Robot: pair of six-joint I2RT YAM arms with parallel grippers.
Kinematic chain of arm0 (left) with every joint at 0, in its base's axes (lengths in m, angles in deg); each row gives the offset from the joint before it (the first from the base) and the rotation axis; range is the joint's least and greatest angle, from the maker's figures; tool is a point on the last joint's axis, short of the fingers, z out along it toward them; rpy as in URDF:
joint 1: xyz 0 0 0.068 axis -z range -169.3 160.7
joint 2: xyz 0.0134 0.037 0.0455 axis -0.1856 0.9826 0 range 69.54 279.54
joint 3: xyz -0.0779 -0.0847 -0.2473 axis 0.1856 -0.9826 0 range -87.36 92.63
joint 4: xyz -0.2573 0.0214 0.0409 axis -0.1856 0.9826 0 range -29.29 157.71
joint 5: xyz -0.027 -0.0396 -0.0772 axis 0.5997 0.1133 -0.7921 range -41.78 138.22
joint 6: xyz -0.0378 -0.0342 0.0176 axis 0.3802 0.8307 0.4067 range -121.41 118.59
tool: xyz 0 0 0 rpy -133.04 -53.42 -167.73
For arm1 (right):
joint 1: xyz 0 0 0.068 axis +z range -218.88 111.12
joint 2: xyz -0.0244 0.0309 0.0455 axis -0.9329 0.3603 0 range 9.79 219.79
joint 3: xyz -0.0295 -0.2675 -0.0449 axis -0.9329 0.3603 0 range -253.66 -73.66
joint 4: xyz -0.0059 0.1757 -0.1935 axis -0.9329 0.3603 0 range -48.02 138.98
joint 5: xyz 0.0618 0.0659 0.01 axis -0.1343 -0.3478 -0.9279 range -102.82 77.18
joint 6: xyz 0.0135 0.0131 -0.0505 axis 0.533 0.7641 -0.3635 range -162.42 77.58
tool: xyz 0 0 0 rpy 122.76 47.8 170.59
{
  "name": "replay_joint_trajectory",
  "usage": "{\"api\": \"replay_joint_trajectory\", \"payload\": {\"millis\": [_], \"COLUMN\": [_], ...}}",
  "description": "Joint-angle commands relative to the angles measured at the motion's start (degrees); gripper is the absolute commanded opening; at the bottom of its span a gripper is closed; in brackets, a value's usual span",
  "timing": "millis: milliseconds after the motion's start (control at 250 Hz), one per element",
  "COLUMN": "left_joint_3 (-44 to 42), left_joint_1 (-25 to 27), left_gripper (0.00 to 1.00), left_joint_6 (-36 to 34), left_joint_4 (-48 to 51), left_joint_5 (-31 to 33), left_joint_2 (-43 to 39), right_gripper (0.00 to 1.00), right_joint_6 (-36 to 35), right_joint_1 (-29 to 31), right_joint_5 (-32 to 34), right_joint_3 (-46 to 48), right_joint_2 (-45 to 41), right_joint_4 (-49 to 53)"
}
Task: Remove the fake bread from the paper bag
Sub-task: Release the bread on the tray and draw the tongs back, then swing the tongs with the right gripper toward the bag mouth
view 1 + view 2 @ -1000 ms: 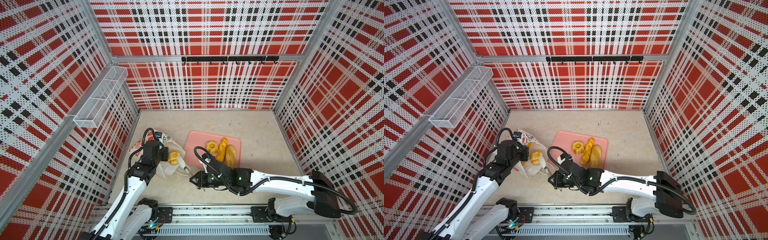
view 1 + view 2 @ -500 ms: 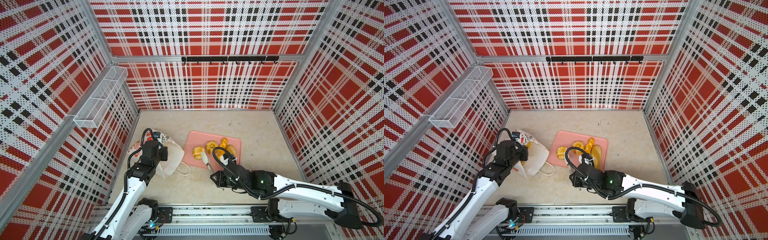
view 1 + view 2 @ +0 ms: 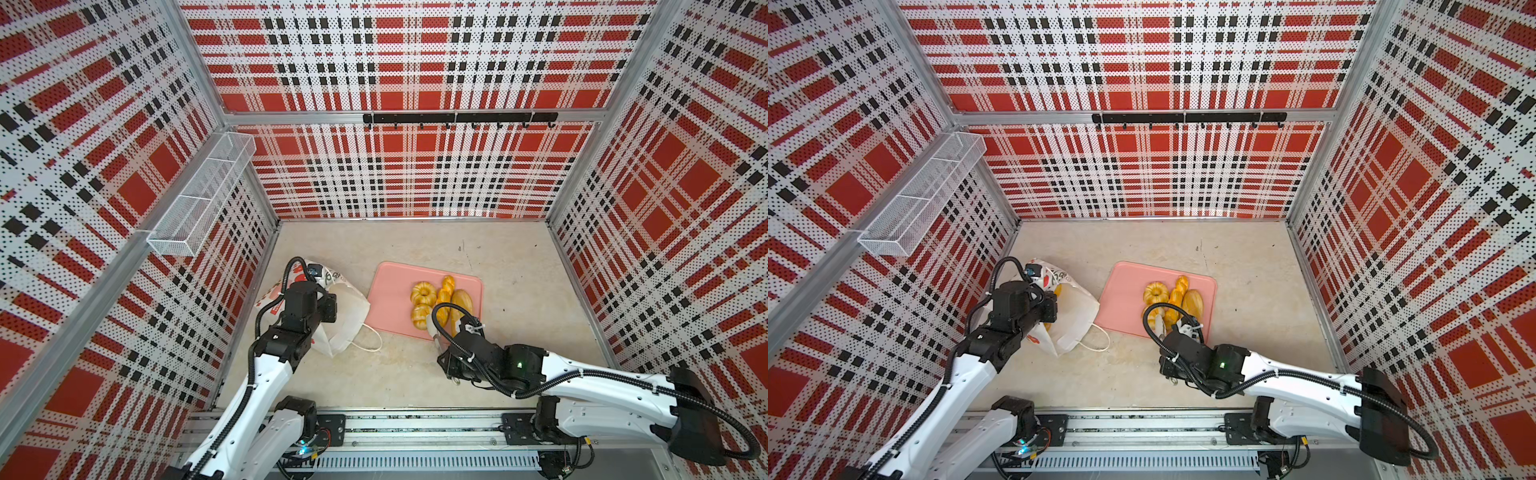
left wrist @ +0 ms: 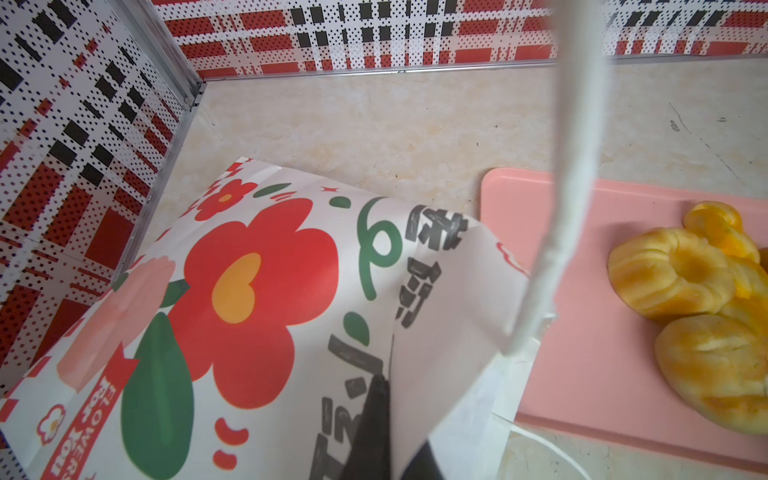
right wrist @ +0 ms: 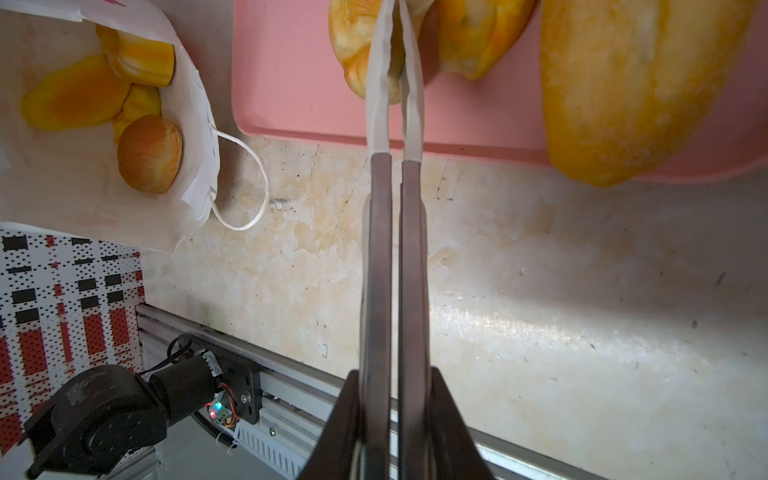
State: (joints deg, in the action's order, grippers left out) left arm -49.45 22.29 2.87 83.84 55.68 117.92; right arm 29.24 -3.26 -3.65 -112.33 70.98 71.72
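- Left arm [image 3: 266, 374] reaches along the left wall with its wrist bent down. Right arm [image 3: 582, 374] stretches low across the desk [image 3: 415, 374].
- One paper bag [image 3: 349, 316], tipped over beside one pink tray [image 3: 390, 299].
- Fake bread [image 3: 423, 293]: four pieces on the tray, four showing in the bag mouth.
- Left gripper [image 4: 382, 407] is clamped on the bag rim.
- Right gripper [image 5: 395, 41]: jaws nearly closed, tips on the scored round bun [image 3: 420, 316] on the tray. Can't tell if it's pinched.

I see a flat pink tray [image 3: 390, 299] lying near the middle of the beige, scuffed tabletop [image 3: 415, 374]. Red, black and white plaid perforated walls [image 3: 415, 62] close in three sides. A white wire basket [image 3: 199, 195] hangs on the left wall, and a black hook rail [image 3: 457, 118] runs along the back wall. An aluminium track [image 3: 415, 428] crosses the front edge.
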Motion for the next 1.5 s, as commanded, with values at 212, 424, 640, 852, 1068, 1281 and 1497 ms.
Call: {"api": "replay_joint_trajectory", "payload": {"millis": [212, 424, 640, 852, 1068, 1281, 1497], "left_joint_3": [-0.38, -0.38, -0.38, -0.33, -0.38, -0.46, -0.47], "left_joint_1": [0.01, 0.58, 0.79, 0.78, 0.82, 0.84, 0.73], "left_gripper": [0.00, 0.00, 0.00, 0.00, 0.00, 0.00, 0.00], "left_joint_6": [1.14, 0.91, 0.82, 0.82, 0.71, 1.00, 1.36], "left_joint_4": [-1.35, -1.07, -0.97, -0.95, -0.81, -0.67, -0.72], "left_joint_5": [-1.66, -1.58, -1.47, -1.45, -0.90, -0.56, -0.22], "left_joint_2": [-0.83, -1.01, -1.22, -1.43, -1.73, -1.88, -1.80], "right_gripper": [0.04, 0.39, 0.45, 0.39, 0.21, 0.08, 0.03], "right_joint_6": [-1.71, -3.79, -4.02, -6.79, -13.42, -14.26, -15.84], "right_joint_1": [-3.62, -3.66, -3.57, -3.50, -2.48, -2.49, -3.02], "right_joint_5": [-2.89, -3.53, -3.25, -2.40, -6.57, -9.16, -8.66], "right_joint_3": [-0.14, -3.34, -3.70, -6.36, -14.41, -18.43, -25.20], "right_joint_2": [1.77, 3.20, -0.59, -3.88, 1.63, 11.61, 22.84], "right_joint_4": [-6.11, -3.54, -0.22, 3.95, 1.40, -6.62, -4.25]}}
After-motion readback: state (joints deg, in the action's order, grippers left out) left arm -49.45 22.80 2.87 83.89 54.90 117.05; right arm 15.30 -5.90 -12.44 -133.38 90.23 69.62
